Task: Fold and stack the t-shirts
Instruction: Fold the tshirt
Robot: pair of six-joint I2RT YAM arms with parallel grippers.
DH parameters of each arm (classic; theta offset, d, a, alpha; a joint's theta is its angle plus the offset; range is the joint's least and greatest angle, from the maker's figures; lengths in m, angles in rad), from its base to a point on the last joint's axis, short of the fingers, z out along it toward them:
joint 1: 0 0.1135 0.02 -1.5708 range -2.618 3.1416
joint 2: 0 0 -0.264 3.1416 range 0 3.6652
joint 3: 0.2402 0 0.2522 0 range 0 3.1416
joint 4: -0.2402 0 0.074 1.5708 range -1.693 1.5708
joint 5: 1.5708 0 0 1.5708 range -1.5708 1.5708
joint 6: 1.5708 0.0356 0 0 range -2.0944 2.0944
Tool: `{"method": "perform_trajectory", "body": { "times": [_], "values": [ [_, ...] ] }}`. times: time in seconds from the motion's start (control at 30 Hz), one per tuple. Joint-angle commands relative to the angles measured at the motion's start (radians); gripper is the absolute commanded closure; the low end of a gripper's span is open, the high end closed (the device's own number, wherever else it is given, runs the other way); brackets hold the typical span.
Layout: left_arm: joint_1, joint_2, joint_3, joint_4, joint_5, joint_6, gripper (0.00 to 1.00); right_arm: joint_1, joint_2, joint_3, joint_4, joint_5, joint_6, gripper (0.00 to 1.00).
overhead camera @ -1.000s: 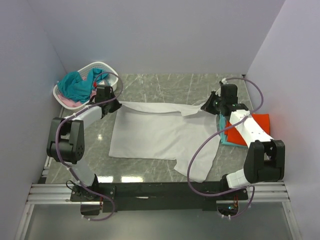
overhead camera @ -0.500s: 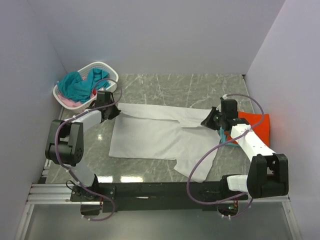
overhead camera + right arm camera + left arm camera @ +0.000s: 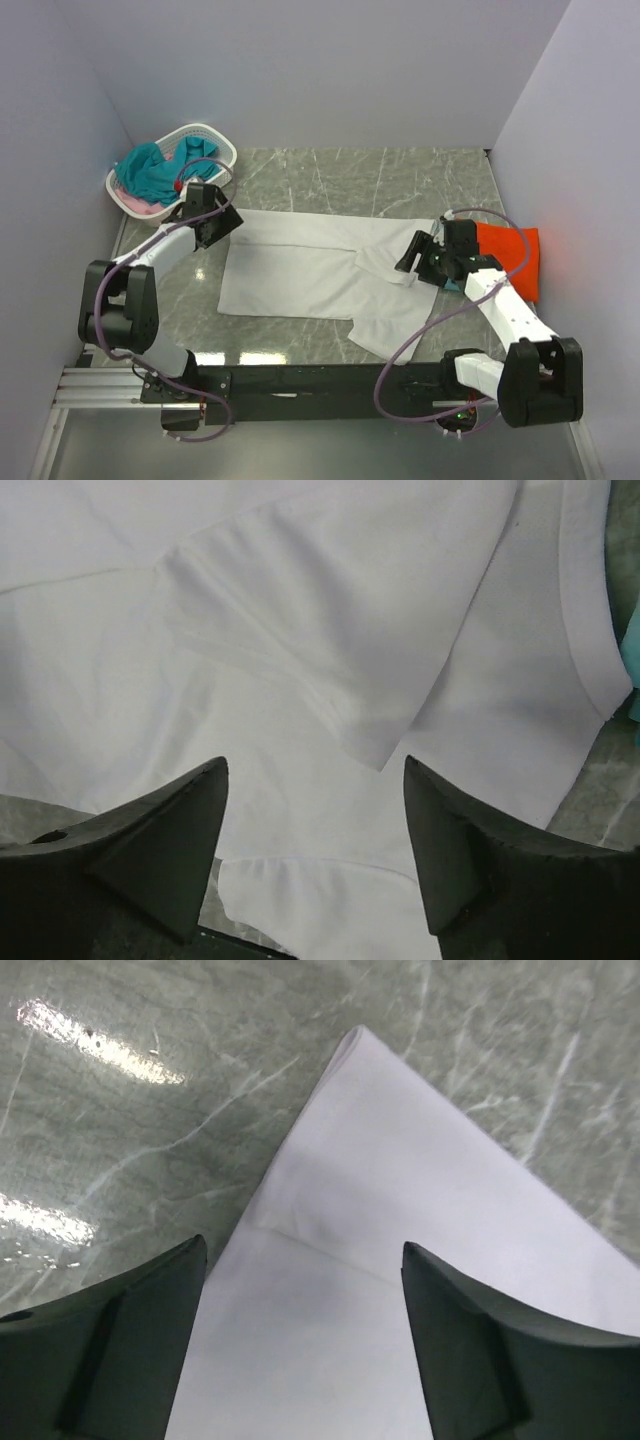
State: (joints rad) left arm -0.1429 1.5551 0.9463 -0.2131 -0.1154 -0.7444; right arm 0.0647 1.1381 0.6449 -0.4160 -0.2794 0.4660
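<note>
A white t-shirt (image 3: 300, 270) lies spread on the marble table (image 3: 350, 180), its far part folded over toward the front. My left gripper (image 3: 222, 222) hovers open over the shirt's far left corner (image 3: 400, 1210), nothing between its fingers (image 3: 150, 1300). My right gripper (image 3: 412, 258) stands open above the shirt's right side, where a folded sleeve flap (image 3: 330, 610) lies on the body cloth. An orange-red t-shirt (image 3: 510, 255) lies folded at the right on a teal one (image 3: 455, 285). More teal t-shirts (image 3: 150, 170) and a pink one (image 3: 130, 203) sit in the basket.
The white perforated basket (image 3: 215, 135) stands at the far left corner. Grey walls close in the left, back and right sides. A teal edge (image 3: 630, 650) shows at the right of the right wrist view. The arms' black base rail (image 3: 320, 380) runs along the near edge.
Both grippers have opened and let go of the white t-shirt's far edge, which now lies flat. Both arms moved toward the front, carrying that edge over the shirt.
</note>
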Motion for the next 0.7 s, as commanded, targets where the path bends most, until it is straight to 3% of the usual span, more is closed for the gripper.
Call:
{"method": "perform_trajectory", "body": {
  "times": [0.0,0.13,0.3,0.67],
  "values": [
    [-0.003,-0.081,0.013,-0.022,0.0,-0.001,0.14,-0.003,-0.073,0.068,-0.055,-0.009,-0.064,0.2],
    [-0.007,-0.11,0.017,-0.011,0.054,0.002,0.01,0.01,-0.084,0.107,-0.063,-0.026,-0.108,0.16],
    [-0.017,-0.074,0.043,0.032,0.146,0.005,0.01,0.02,-0.035,0.148,-0.004,-0.02,-0.075,0.15],
    [-0.043,0.166,0.161,0.067,0.233,0.008,0.01,0.02,0.316,0.311,0.048,0.032,-0.013,0.14]
  ]
}}
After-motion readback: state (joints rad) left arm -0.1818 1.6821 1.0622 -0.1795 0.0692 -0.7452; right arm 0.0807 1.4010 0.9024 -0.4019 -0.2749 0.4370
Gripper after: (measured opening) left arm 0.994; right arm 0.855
